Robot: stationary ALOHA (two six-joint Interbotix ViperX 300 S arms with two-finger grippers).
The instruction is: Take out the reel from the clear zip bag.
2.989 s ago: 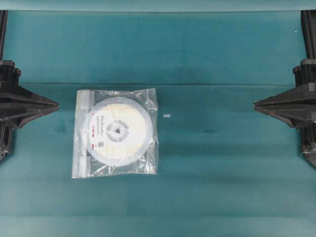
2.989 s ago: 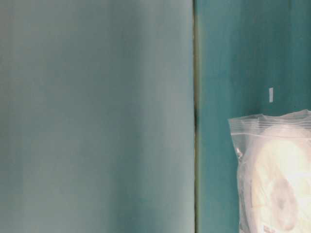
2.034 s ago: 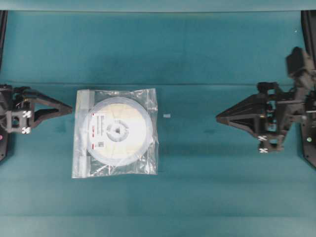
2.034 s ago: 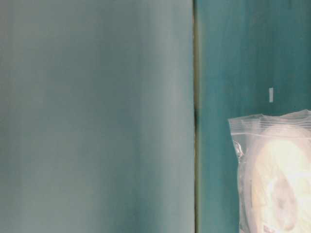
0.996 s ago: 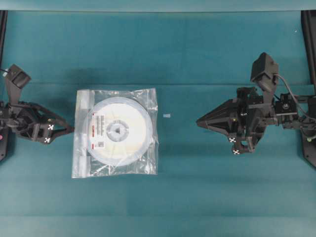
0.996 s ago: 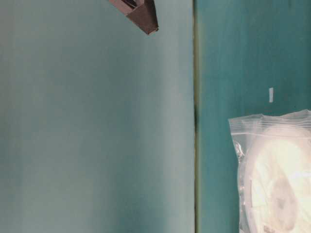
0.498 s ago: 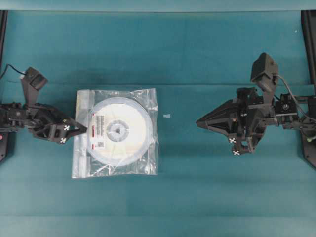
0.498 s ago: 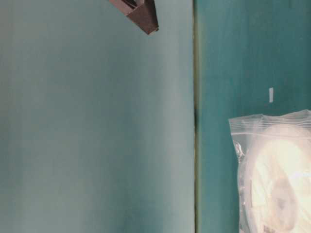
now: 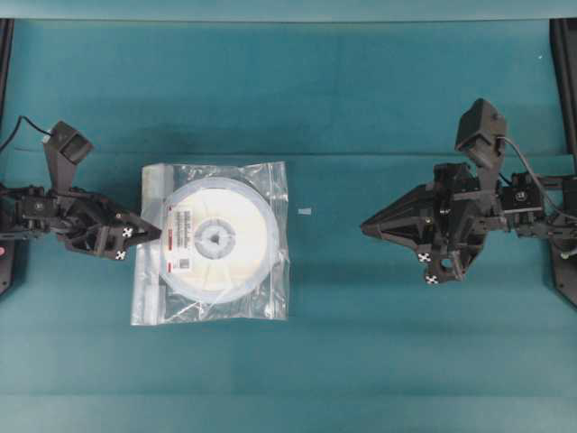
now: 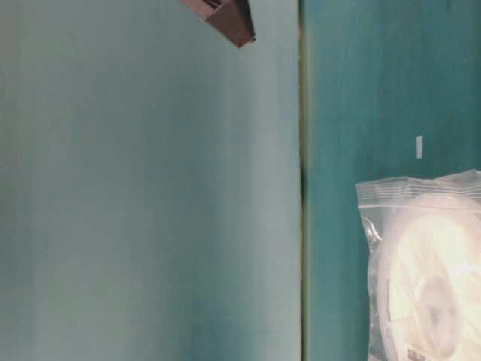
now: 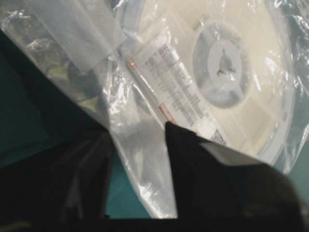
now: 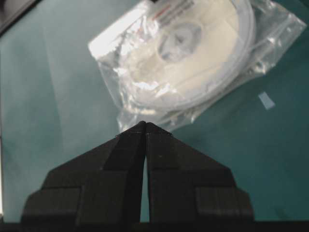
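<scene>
The clear zip bag (image 9: 270,280) lies flat on the teal cloth with the reel (image 9: 236,209) inside; the reel's label (image 9: 180,239) faces up toward the bag's left, zip-strip side. My left gripper (image 9: 155,236) sits at that left edge. In the left wrist view its fingers (image 11: 207,179) stand a little apart, with the bag's plastic (image 11: 145,174) between them and teal cloth showing in the gap; the reel (image 11: 251,92) lies just beyond. My right gripper (image 9: 364,227) hangs shut to the right of the bag, holding nothing, tips together (image 12: 146,123). The bag (image 10: 376,210) also shows in the table-level view.
A small white scrap of tape (image 9: 305,211) lies on the cloth between the bag and the right gripper. The right gripper's tip (image 10: 242,41) pokes into the top of the table-level view. A seam in the cloth (image 9: 361,155) runs across the table behind the bag.
My left gripper has come in from the left onto the bag's zip edge and its jaws have narrowed around the plastic. The right gripper has come down and in toward the bag.
</scene>
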